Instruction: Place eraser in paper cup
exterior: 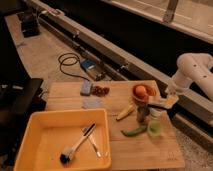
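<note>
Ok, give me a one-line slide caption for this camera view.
White arm's tool reaches over the wooden table's right side, beside the orange bowl and green cup; yellow bin front-left.

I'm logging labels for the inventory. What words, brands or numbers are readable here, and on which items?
None can be read.
The yellow bin, wooden table, orange bowl and green cup show no legible print.
The gripper, beside the bowl, shows none either.

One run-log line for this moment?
tool: right of orange bowl, above paper cup | eraser: not identifiable | yellow bin: front-left
</note>
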Action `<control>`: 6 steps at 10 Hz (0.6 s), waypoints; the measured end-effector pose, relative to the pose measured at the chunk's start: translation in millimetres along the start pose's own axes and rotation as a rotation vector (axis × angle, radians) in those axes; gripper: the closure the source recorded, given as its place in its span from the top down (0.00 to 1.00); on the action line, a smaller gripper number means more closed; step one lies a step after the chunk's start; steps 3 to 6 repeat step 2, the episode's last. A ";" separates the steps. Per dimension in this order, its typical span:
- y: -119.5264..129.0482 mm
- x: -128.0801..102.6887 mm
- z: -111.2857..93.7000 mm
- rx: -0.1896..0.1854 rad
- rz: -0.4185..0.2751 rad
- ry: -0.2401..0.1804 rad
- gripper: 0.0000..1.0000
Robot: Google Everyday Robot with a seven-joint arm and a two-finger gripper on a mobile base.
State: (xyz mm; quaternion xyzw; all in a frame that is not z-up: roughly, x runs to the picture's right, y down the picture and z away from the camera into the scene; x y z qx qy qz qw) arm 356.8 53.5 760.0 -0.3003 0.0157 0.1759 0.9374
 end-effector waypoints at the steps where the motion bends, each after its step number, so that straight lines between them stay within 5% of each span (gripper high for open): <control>1: -1.0 4.6 -7.0 0.015 0.008 -0.002 0.65; 6: -1.0 4.0 -6.0 0.014 0.008 -0.003 0.65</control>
